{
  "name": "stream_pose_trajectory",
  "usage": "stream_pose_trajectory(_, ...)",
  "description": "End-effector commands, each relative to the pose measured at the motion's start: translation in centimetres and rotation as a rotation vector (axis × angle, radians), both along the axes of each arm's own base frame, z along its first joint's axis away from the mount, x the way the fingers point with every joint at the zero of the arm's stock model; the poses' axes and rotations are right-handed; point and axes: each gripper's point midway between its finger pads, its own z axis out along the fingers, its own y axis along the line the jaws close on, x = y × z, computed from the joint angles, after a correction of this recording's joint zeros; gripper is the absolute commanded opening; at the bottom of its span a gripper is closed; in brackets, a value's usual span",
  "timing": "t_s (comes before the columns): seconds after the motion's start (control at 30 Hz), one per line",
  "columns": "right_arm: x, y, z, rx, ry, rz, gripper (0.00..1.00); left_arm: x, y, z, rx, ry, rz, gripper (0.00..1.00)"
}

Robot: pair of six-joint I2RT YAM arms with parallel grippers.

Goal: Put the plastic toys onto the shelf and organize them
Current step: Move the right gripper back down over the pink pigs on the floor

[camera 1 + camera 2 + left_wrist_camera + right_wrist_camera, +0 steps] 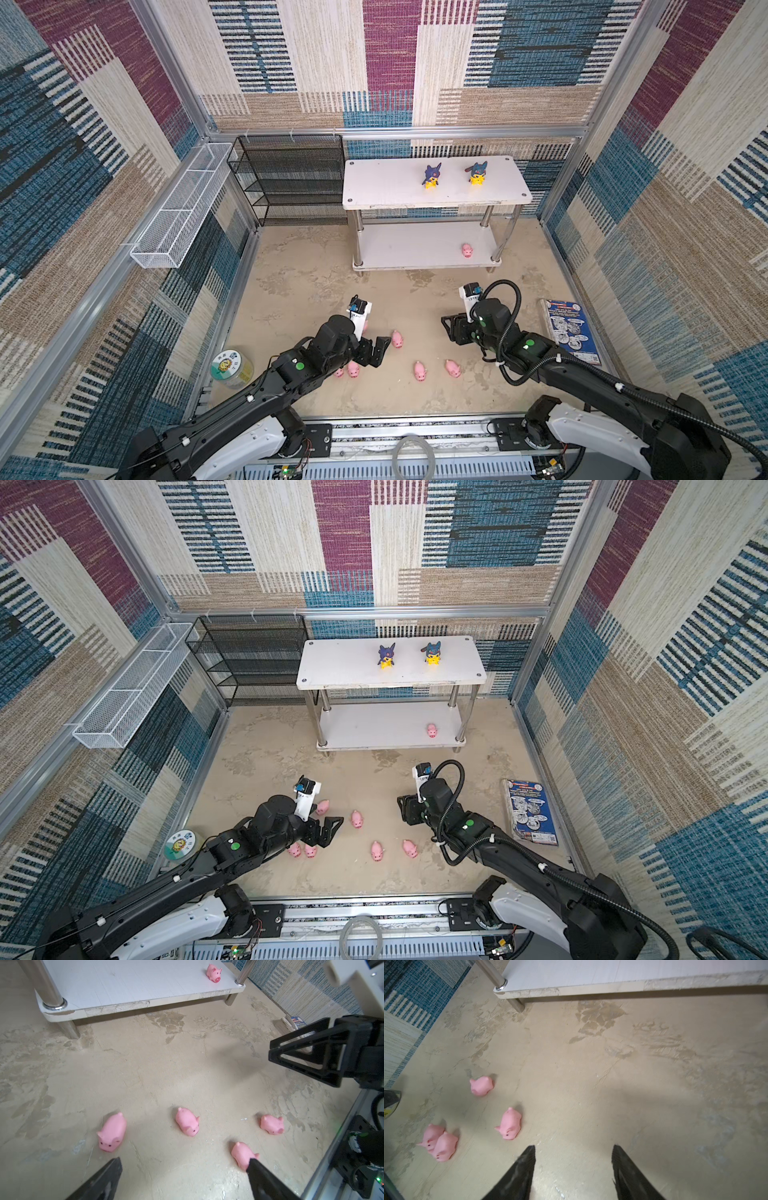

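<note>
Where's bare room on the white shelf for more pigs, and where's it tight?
Lower tier: bare from its left legs across to the lone pig by the right front leg. Top tier: left half bare; the hooded figurines stand right of middle. Floor in front: bare. Crowded: the floor pigs around the left gripper, jaws open.

Hooded figurines (432, 176) atop white shelf (374, 199); pink pigs (419, 370) mostly on floor (311, 270)
</note>
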Motion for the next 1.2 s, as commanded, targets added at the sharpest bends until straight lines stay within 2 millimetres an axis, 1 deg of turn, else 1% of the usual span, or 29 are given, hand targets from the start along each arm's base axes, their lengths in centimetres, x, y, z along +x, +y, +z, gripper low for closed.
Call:
stream_pose_trajectory(0.0,-2.3,-0.9,-1.1,-0.015,0.084,-0.071,0.61,-0.1,-0.2,0.1,-0.035,0.011,0.012,1.0)
stream_pose_trajectory(0.13,-4.9,-0.3,-2.0,0.012,0.133,-0.052,0.61,-0.4,-0.5,-0.1,-0.043,0.022,-0.002,1.0)
stream_pose_trajectory(0.27,-7.3,0.1,-4.1,-0.016,0.211,-0.051,0.59,-0.3,-0.4,-0.9,-0.021,0.031,0.008,1.0)
stream_pose_trajectory(0.33,-8.3,0.4,-5.0,-0.044,0.235,-0.045,0.58,-0.3,-0.4,-1.1,-0.018,0.039,0.009,1.0)
stream_pose_trajectory(0.43,-9.2,0.4,-6.0,-0.072,0.257,-0.05,0.58,-0.3,-0.5,-1.0,-0.023,0.041,0.011,1.0)
stream_pose_trajectory(0.53,-9.6,0.2,-6.7,-0.072,0.275,-0.055,0.58,-0.2,-0.5,-1.0,-0.026,0.038,0.014,1.0)
stream_pose_trajectory(0.63,-10.0,-0.5,-7.7,-0.089,0.298,-0.073,0.58,-0.1,-0.6,-1.1,-0.021,0.041,0.013,1.0)
stream_pose_trajectory(0.8,-10.3,-1.2,-8.6,-0.106,0.308,-0.086,0.6,0.0,-0.9,-1.7,-0.012,0.05,0.006,1.0)
stream_pose_trajectory(1.03,-9.8,0.1,-9.4,-0.106,0.297,-0.051,0.59,0.3,-1.2,-2.1,-0.001,0.052,0.0,1.0)
stream_pose_trajectory(1.17,-9.3,0.6,-9.9,-0.146,0.292,-0.046,0.52,0.3,-1.1,-2.1,0.009,0.046,0.001,0.99)
